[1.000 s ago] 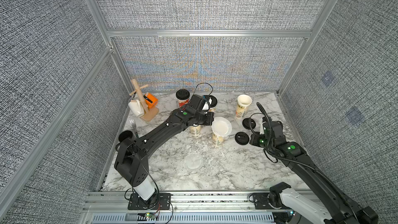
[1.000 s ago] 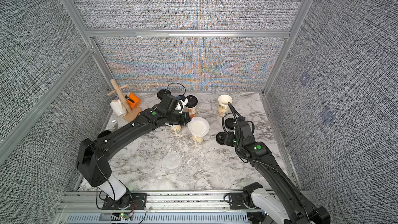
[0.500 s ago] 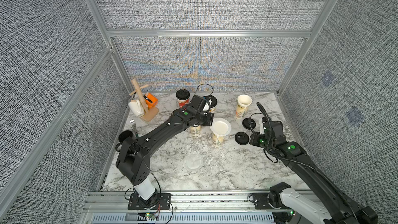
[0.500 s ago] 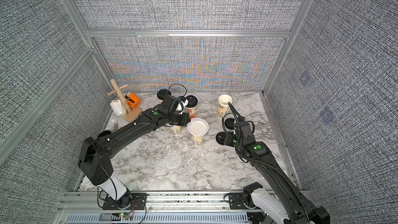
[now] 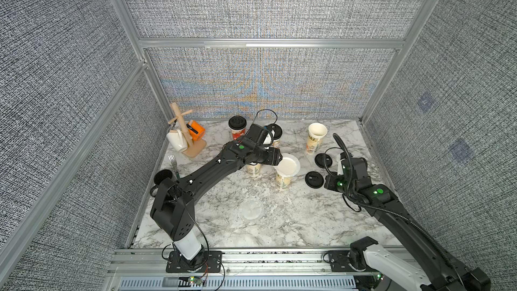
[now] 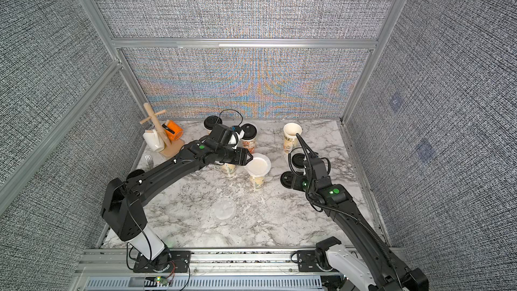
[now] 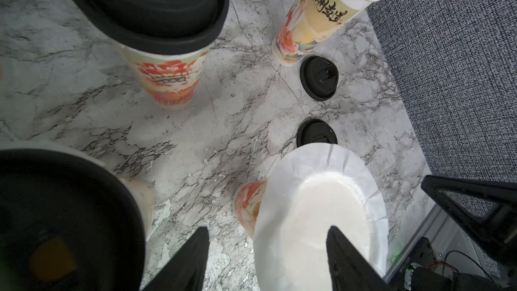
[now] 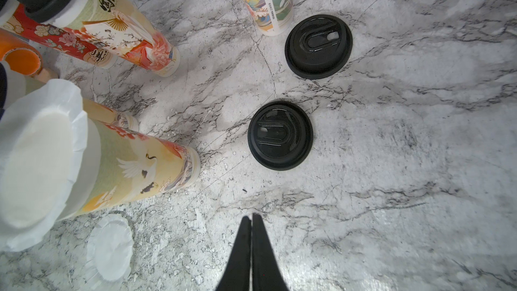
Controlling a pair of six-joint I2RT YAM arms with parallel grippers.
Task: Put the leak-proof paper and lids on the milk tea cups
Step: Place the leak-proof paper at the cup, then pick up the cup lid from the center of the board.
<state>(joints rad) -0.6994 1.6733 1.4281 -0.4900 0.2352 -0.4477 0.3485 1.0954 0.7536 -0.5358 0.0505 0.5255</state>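
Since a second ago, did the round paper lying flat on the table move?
No. The loose paper disc sits just as far from the table's front edge as before.

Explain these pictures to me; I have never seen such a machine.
Two black robot arms stand at a white marble table. Two pictures look down from above; two come from wrist cameras. The left tool is open, right by a tall printed paper cup covered with a thin whitish round paper disc. The right tool is nearly closed and empty, near a loose black round plastic lid and a second one. Another whitish disc lies on the marble; one printed cup stands open; other cups carry black lids. Nothing is held.
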